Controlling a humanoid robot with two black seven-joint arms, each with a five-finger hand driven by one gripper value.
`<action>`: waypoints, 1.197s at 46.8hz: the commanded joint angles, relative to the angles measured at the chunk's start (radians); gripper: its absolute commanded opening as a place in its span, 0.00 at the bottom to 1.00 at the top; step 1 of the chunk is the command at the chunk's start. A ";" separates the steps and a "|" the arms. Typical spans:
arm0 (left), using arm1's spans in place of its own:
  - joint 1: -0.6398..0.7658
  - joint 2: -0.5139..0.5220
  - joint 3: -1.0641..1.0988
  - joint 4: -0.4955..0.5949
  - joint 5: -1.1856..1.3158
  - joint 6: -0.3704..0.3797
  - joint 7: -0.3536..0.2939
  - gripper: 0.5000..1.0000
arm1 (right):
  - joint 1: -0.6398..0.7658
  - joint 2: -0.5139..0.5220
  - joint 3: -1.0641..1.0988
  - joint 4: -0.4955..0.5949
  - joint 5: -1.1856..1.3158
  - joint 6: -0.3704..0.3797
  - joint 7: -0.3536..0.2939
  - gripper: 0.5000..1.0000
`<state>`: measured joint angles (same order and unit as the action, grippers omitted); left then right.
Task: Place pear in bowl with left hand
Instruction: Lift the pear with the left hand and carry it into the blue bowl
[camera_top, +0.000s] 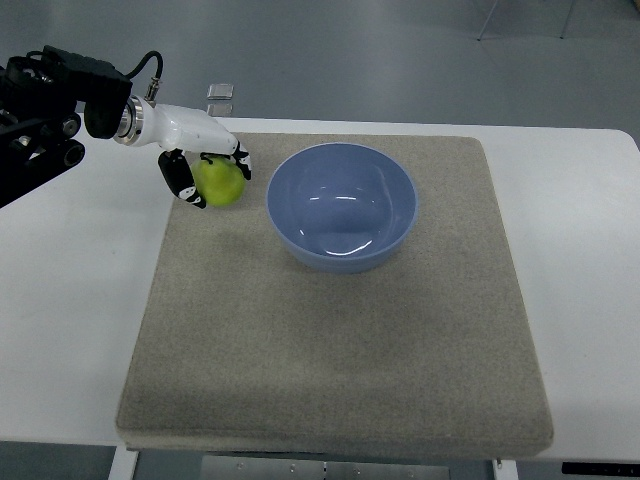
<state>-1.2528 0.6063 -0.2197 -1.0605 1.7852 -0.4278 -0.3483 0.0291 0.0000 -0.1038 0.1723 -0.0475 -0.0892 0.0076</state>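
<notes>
A green pear (221, 183) sits at the far left of the grey mat (330, 330), just left of a blue bowl (342, 205). My left hand (208, 172) comes in from the upper left and wraps the pear, with dark-tipped fingers (183, 181) on its left side and others on its right near the bowl. The fingers are curled around the fruit. Whether the pear rests on the mat or is lifted off it cannot be told. The bowl is empty. My right arm does not show.
The mat lies on a white table (70, 300). A small clear object (221, 92) sits beyond the table's far edge. The bowl rim stands a few centimetres right of the pear.
</notes>
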 joint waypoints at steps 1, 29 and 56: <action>-0.010 -0.002 -0.015 0.000 -0.020 -0.003 0.000 0.00 | 0.000 0.000 0.001 0.001 0.000 0.000 0.000 0.85; -0.112 -0.112 -0.030 -0.003 -0.115 -0.014 0.002 0.00 | -0.001 0.000 0.001 0.000 0.000 0.000 0.000 0.85; -0.097 -0.238 -0.007 -0.006 -0.099 -0.017 0.002 0.00 | -0.001 0.000 0.001 0.000 0.000 0.000 0.000 0.85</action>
<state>-1.3520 0.3691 -0.2305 -1.0646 1.6854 -0.4446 -0.3465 0.0288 0.0000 -0.1028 0.1726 -0.0475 -0.0891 0.0076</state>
